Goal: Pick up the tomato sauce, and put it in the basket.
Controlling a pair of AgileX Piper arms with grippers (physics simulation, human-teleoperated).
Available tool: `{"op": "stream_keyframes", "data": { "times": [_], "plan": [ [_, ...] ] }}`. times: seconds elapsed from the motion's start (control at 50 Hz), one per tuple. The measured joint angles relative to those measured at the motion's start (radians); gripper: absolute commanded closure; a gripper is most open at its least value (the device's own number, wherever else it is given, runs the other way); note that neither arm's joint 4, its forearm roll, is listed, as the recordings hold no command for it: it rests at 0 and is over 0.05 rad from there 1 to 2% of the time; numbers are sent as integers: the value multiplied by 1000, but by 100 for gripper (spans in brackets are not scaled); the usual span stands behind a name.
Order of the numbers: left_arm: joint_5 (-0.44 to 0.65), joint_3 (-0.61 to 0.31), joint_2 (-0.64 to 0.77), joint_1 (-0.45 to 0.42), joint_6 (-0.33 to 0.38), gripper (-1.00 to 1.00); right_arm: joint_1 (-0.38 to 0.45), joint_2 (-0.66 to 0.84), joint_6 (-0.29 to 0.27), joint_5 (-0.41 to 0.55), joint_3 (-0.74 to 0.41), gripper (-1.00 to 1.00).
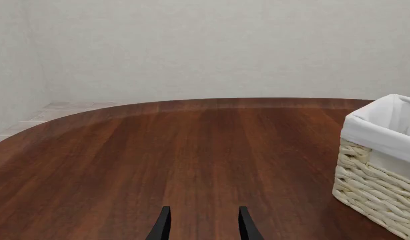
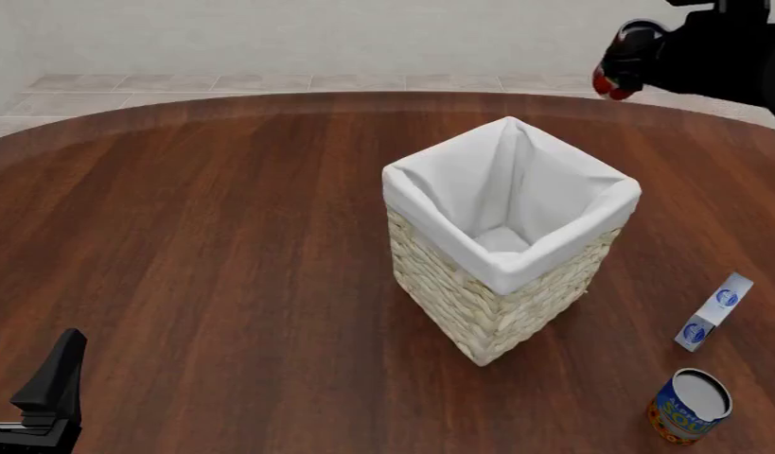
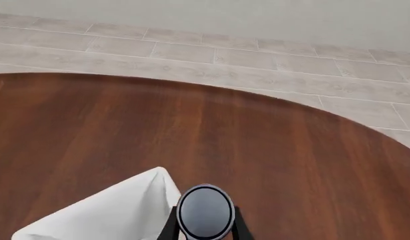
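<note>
Down at the near left corner of the front view, the left gripper point(image 2: 40, 397) is parked low over the table point(image 2: 210, 246), fingers spread apart with nothing between them, so it's probably just being kept out of the way.

Biggest thing by far is the basket point(image 2: 488, 312), stood upright around the middle of the table with its white lining folded over the rim and the mouth wide open, nothing seen inside. Makes sense as a drop target, since it can be reached from above.

Next down is a blue-and-orange can point(image 2: 688, 407) at the near right, upright, with a white-and-blue carton point(image 2: 714, 312) just behind it. Both are left alone and sit well apart from the basket.

Smallest is the tomato sauce point(image 2: 610, 83), clamped in the right gripper point(image 2: 618, 71) and carried high above the table, beyond the basket's far right corner. From the right wrist view the silver top point(image 3: 205, 211) is seen pinched between the fingers, right beside a lining corner point(image 3: 154, 186). It looks like it's held high so the rim gets cleared before a drop.
</note>
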Motion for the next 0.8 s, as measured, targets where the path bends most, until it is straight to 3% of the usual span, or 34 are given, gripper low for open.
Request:
{"op": "stream_keyframes", "data": {
  "times": [0.36,0.8],
  "plan": [
    [0,0,0,0,0,-100,140,-54,18,62,-7,100],
    [0,0,0,0,0,-100,233,-84,0,169,-9,100]
  ]
}}
